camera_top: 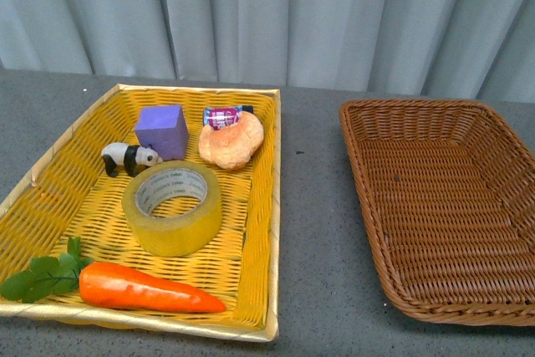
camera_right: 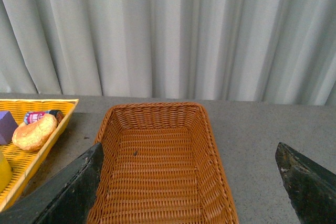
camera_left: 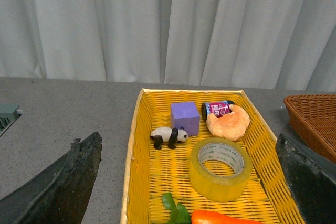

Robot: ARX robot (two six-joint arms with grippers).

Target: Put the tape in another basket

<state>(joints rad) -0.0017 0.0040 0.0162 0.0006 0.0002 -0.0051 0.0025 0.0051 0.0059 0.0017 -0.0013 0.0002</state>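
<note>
The tape [camera_top: 172, 206], a wide yellowish roll with a white printed core, lies flat in the middle of the yellow woven tray [camera_top: 263, 206]. It also shows in the left wrist view [camera_left: 220, 168]. The brown wicker basket [camera_top: 376, 198] stands empty on the right and shows in the right wrist view [camera_right: 157, 109]. Neither gripper shows in the front view. My left gripper [camera_left: 191, 182] is open, back from the tray, with nothing between its spread fingers [camera_left: 63, 182]. My right gripper [camera_right: 191, 182] is open, back from the basket.
The tray also holds a purple cube [camera_top: 162, 130], a panda figure [camera_top: 128, 157], a bread roll [camera_top: 231, 140], a small can [camera_top: 224, 114] and a carrot with green leaves [camera_top: 146, 288]. Grey tabletop [camera_top: 313, 206] separates tray and basket. A curtain hangs behind.
</note>
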